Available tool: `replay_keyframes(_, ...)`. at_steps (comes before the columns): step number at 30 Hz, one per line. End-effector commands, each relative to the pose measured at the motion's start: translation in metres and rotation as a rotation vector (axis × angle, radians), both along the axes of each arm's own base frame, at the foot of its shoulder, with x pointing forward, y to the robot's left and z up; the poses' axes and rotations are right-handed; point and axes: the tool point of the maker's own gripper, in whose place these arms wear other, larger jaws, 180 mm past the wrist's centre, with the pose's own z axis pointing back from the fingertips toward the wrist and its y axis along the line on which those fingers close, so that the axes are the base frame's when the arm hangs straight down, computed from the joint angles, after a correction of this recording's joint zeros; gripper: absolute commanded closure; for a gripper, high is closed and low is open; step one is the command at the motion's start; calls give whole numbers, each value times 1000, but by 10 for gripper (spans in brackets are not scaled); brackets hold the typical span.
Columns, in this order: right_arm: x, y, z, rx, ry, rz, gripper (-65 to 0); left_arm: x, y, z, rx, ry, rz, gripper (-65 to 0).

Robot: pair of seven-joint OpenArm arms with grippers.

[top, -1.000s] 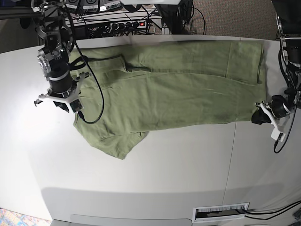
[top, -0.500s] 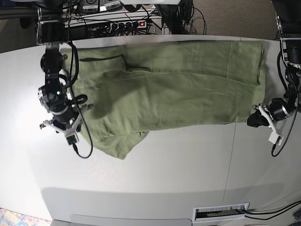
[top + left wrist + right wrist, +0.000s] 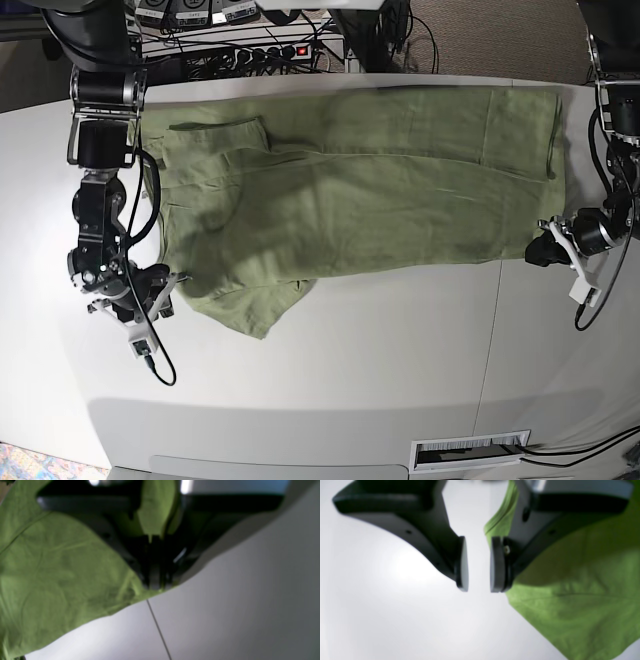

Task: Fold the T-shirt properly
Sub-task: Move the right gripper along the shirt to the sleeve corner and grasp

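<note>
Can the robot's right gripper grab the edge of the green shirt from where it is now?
Probably yes. The right gripper is open beside the T-shirt edge, low over the white table, with nothing between them.

I count one T-shirt [image 3: 360,190], a single green garment spread across one table [image 3: 330,360]. I have two arms, and so two pincers: my left gripper [image 3: 545,250] at one end of the cloth, my right gripper [image 3: 140,300] at the other. Each pincer carries two fingers [image 3: 461,562], four in all. Behind the table I see one power strip [image 3: 270,52] with one red switch lit. At the near edge sits one white vent grille [image 3: 470,452]. One thin seam line runs across the tabletop.
</note>
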Motion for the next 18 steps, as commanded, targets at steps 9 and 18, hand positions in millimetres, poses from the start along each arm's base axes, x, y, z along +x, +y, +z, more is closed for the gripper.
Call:
replay_keyframes(9, 15, 1, -5, 100, 24, 14, -193, 12, 8, 21, -1, -58, 9, 0)
replay_keyframes(18, 21, 24, -15, 106, -2, 47, -226, 12, 8, 20, 2, -52, 6, 0)
